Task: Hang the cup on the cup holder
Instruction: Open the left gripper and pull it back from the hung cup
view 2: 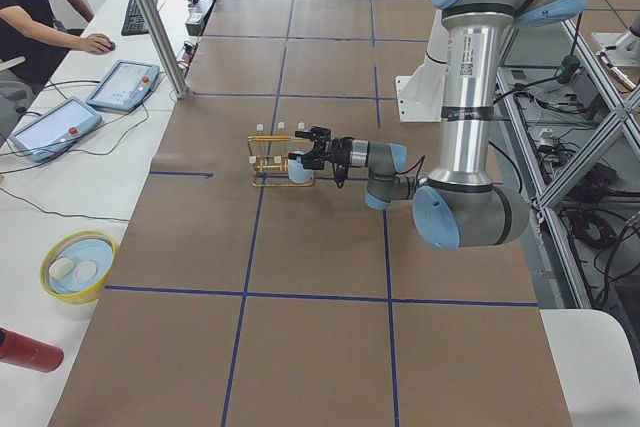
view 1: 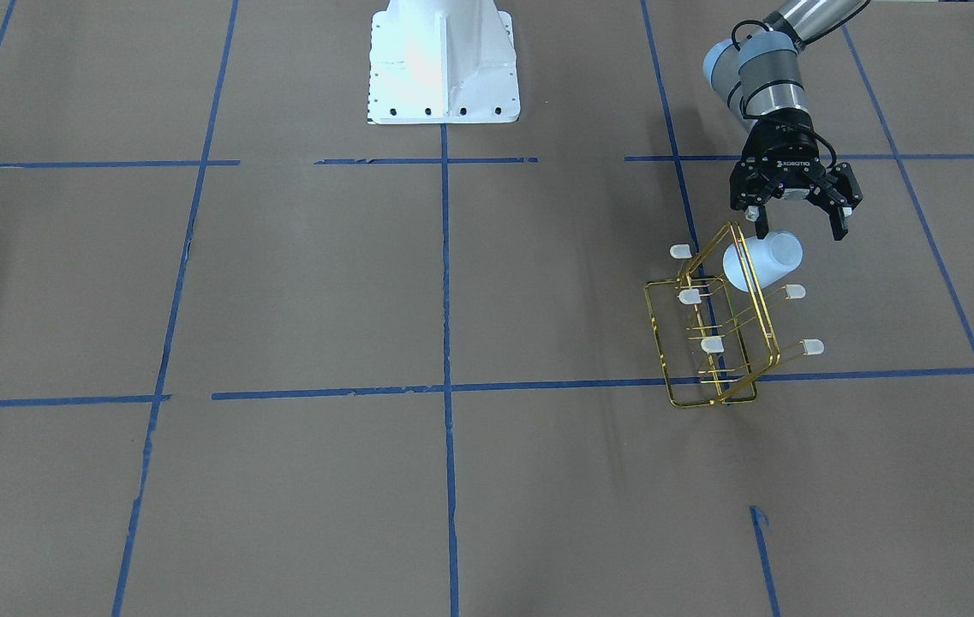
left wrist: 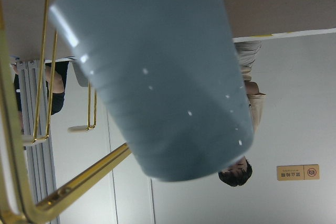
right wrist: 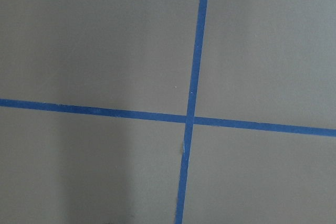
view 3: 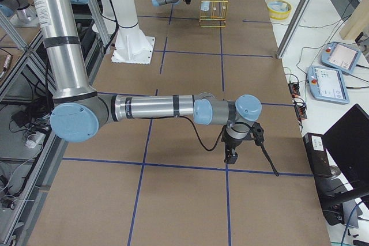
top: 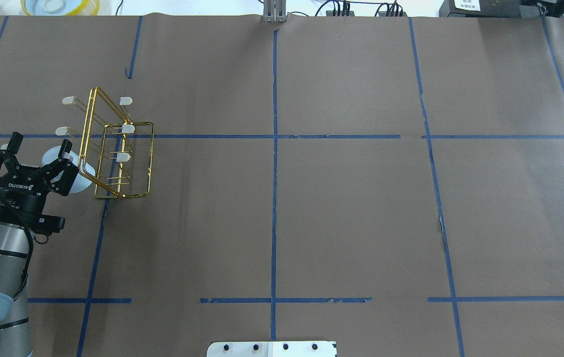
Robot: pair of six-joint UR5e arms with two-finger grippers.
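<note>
While on cup holder [view 1: 713, 344], cup [view 1: 762, 260] aslant.

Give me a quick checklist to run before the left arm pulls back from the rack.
1. Left gripper open: ok, the jaws are spread wide.
2. Cup hung on the cup holder: looks ok. It sits tilted at the end nearest the arm, but the prong inside it is hidden.
3. Fingers clear of the cup: cannot tell. One overlaps it in the overhead view.
4. Cup holder standing upright on the table: ok.
5. Right gripper out of the way: ok, it is far down the table.
</note>
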